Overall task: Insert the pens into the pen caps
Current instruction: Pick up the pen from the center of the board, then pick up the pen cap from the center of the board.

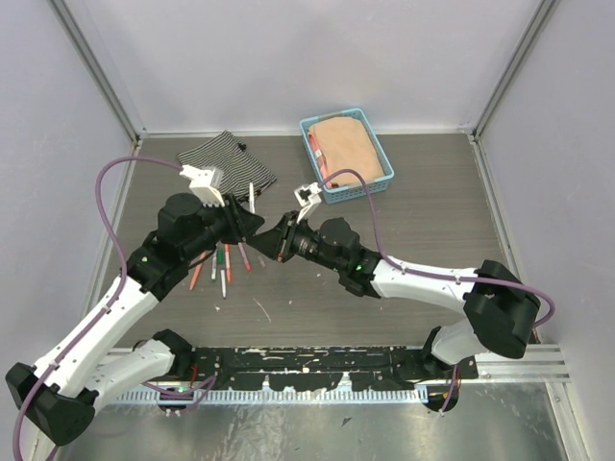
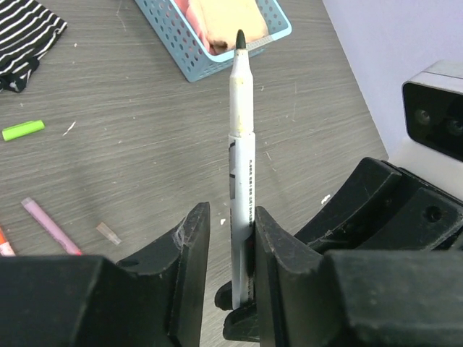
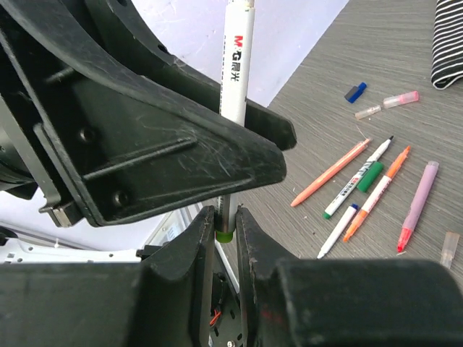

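A white pen with a dark tip and a green end stands upright between both grippers. My right gripper is shut on its green lower end. My left gripper is open around the barrel, which rests against one finger with a gap on the other side. In the top view the grippers meet at mid-table, left and right. Several more pens in orange, white and pink lie on the table. Loose pen caps lie near them: green, blue and another green one.
A blue basket holding a peach cloth stands at the back, right of centre. A striped black-and-white cloth lies at the back left. The loose pens lie under the left arm's wrist.
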Robot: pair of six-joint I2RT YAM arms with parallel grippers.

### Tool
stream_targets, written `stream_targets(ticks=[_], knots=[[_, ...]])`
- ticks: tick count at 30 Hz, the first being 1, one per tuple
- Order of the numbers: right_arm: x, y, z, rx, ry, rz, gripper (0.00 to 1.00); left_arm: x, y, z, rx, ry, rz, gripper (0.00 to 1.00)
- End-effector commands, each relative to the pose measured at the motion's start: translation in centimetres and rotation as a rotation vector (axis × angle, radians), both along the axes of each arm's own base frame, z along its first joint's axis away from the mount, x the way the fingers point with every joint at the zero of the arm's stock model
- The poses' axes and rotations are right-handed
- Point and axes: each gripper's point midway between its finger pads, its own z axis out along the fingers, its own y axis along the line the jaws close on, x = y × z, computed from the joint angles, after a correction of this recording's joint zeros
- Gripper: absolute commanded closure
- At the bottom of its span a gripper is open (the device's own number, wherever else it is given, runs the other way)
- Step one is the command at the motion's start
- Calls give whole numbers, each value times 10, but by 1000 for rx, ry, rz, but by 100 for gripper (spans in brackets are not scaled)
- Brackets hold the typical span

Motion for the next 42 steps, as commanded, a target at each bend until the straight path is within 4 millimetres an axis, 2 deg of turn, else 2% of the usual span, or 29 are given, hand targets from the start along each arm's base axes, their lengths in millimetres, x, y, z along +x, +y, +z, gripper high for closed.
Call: stream_targets(ticks=[1, 7, 10, 13, 14, 17, 19, 22, 24, 28, 32, 38, 42], knots=[[-1, 6, 58, 116, -108, 15, 90, -3, -2, -5, 11, 6, -23, 67], [-1, 6, 54, 110, -101, 12, 90, -3, 5, 3, 12, -22, 2, 73], [0, 5, 52, 106, -97, 6, 90, -3, 6, 7, 16, -29, 6, 86], [2, 4, 50, 97, -94, 0, 85, -3, 6, 9, 27, -28, 2, 99], [2, 4, 49, 92, -93, -2, 81, -3, 6, 9, 31, -27, 0, 100], [3, 2, 44, 56, -100, -15, 57, -3, 9, 11, 54, -27, 3, 100], [6, -4, 34, 12, -101, -40, 44, -4, 15, 15, 78, -37, 17, 100], [12, -15, 20, -35, -96, -97, 33, -1, 30, 14, 138, -34, 80, 100], [17, -21, 9, -89, -101, -132, 28, 1, 37, 14, 172, -47, 102, 100], [33, -40, -11, -233, -106, -243, 23, 4, 47, 17, 232, -52, 134, 100], [57, -65, -28, -352, -106, -413, 21, 9, 56, 9, 314, -20, 153, 100], [75, -58, -51, -559, -209, -384, 20, 8, 64, -1, 352, 49, 114, 100], [92, -52, -61, -634, -147, -330, 20, 4, 87, -3, 377, 80, 161, 100]])
